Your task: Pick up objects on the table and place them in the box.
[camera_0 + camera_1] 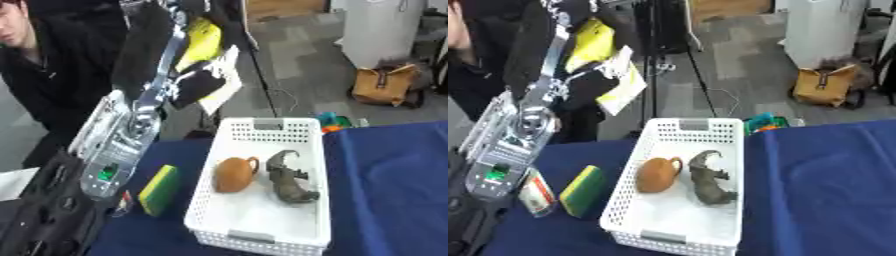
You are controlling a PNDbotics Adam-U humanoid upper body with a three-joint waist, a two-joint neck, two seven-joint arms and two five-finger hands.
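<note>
A white slatted box (311, 150) stands on the blue table. Inside it lie a brown clay jug (234, 173) and a grey animal figure (289, 180). Left of the box, a yellow and green sponge (160, 190) lies on the cloth. Beside the sponge sits a small white and red can (535, 194). My left arm rises from the lower left, its silver forearm (118, 145) above the table's left edge. A black part of my arm fills the lower left corner, apart from the sponge. My right hand shows in neither view.
The blue cloth (394, 185) stretches out right of the box. A small orange and teal thing (331, 122) lies just behind the table's far edge. A tan bag (383, 85) and a tripod stand on the floor beyond.
</note>
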